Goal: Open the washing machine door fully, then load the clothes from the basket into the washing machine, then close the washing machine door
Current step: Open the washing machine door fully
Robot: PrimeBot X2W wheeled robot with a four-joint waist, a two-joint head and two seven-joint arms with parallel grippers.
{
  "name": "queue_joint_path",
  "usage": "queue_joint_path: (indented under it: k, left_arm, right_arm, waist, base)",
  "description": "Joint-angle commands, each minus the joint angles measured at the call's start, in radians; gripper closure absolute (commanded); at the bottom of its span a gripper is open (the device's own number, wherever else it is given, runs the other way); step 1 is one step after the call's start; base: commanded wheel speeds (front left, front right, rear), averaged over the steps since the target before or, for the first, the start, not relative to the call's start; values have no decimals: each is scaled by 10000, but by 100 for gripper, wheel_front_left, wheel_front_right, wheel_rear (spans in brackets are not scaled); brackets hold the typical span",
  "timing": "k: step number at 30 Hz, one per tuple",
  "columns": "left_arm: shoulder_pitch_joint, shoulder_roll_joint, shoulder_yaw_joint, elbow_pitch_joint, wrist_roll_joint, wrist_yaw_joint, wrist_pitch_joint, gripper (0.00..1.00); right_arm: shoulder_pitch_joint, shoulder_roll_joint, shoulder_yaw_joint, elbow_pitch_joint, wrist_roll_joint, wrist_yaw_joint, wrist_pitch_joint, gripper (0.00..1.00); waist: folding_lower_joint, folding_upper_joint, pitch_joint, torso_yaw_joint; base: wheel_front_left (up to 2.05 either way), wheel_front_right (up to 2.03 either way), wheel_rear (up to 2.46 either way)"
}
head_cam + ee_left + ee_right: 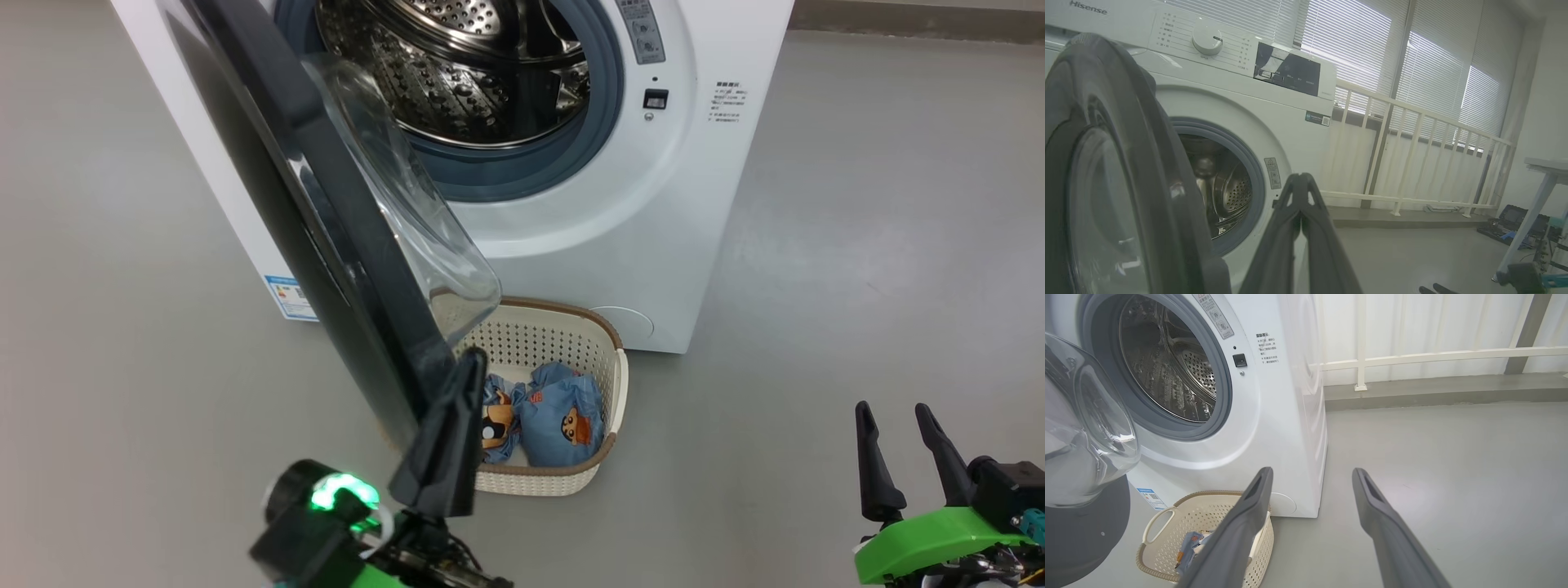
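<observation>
Washing machine door (326,212) part-open, hinged left, edge-on in head view, glass bowl facing drum. Rigid; glossy rim likely slippery, so push at free edge. Left gripper (472,359) fingers pressed together beside that rim; contact unclear. Right gripper (891,408) jaws apart. Clothes (559,416) soft, light, bunched in basket (604,327) on floor at washing machine (637,245) front.

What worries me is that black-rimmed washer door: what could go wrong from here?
1. The large round black-rimmed glass door is only partly open and hangs over the cream perforated plastic basket; reaching for the light-blue printed clothes may bump it.
2. The shut left gripper beside the door's rim could slip off while pushing.
</observation>
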Motion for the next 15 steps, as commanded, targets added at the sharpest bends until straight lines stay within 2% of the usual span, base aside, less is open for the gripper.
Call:
queue_joint_path:
  k: [1, 6, 15]
  left_arm:
    - [-458, 51, 87, 21, -132, -37, -51, 100]
    - [-723, 51, -333, 1106, -414, -88, -51, 100]
    - [-1286, 51, -352, 2590, -796, -223, -51, 100]
  right_arm:
    - [-128, -87, 262, -269, -52, 73, -124, 0]
    - [-180, -89, 304, -302, -46, 73, -124, 0]
    - [-228, -123, 297, -362, 10, 73, -124, 0]
  waist:
    - [0, -1, 38, -32]
    - [0, -1, 112, -101]
    - [0, -1, 236, -117]
  base:
    - [0, 0, 0]
    - [0, 0, 0]
    - [0, 0, 0]
